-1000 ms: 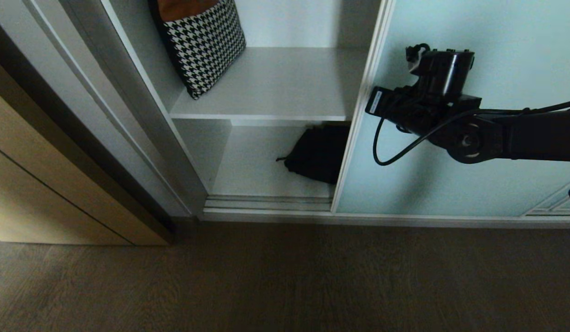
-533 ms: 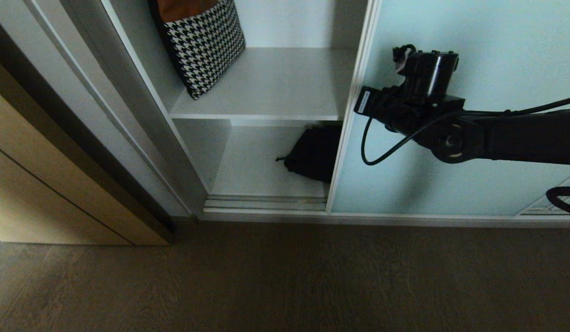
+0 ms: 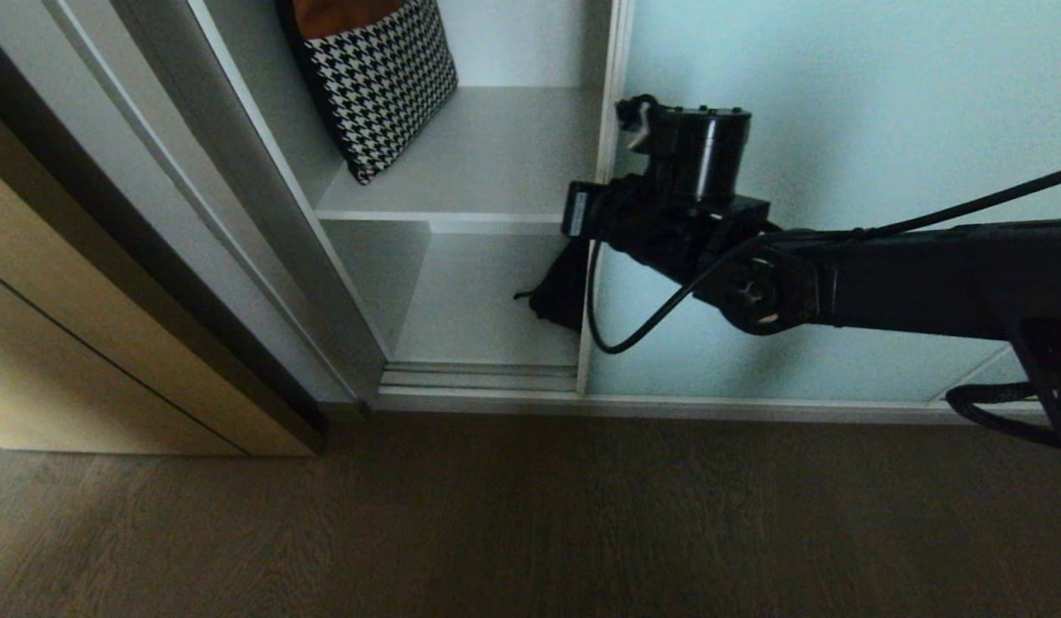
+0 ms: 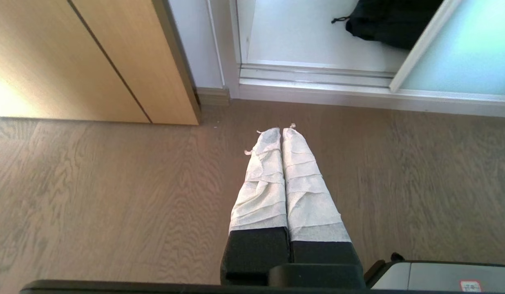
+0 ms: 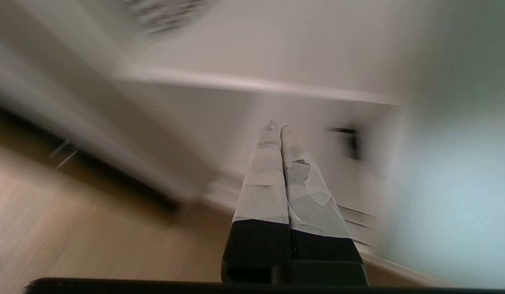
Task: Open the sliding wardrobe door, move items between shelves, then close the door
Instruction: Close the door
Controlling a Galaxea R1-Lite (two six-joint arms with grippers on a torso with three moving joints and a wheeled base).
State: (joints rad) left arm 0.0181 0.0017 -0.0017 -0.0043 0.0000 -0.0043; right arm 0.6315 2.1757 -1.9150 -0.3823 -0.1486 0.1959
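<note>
The right gripper (image 5: pixel 277 127) has its two paper-wrapped fingers pressed flat together, holding nothing, and points toward the open part of the wardrobe. In the head view only its black wrist and arm show, reaching in from the right across the tall frosted pale blue-green glass sliding door (image 3: pixel 839 129) — farther left than a second ago, when the wrist's left tip was just at the door's edge; it now overlaps the door's thin silver leading edge (image 3: pixel 601 206). That edge has itself come left, so the opening is narrower than before.

Behind the edge, the soft black fabric bag (image 3: pixel 560 292) lies on the lower white-grey shelf (image 3: pixel 470 300), at its right side; the door now covers most of it, leaving only its left part and a small strap showing. The upper white-grey shelf (image 3: pixel 488 163) carries a black-and-white houndstooth cushion (image 3: pixel 380 81) leaning at the far left, with bare board to its right up to the door edge. Bare board also lies left of the bag, as far as the wardrobe's grey side wall (image 3: pixel 264 197).

Near the opening runs the silver floor track (image 3: pixel 479 378), then open brown wood-look floor (image 3: pixel 530 515). A tan wood-grain panel (image 3: pixel 84 343) stands at far left.

The left gripper (image 4: pixel 282 131) hangs over the floor, its wrapped fingers together and empty, short of the track.
</note>
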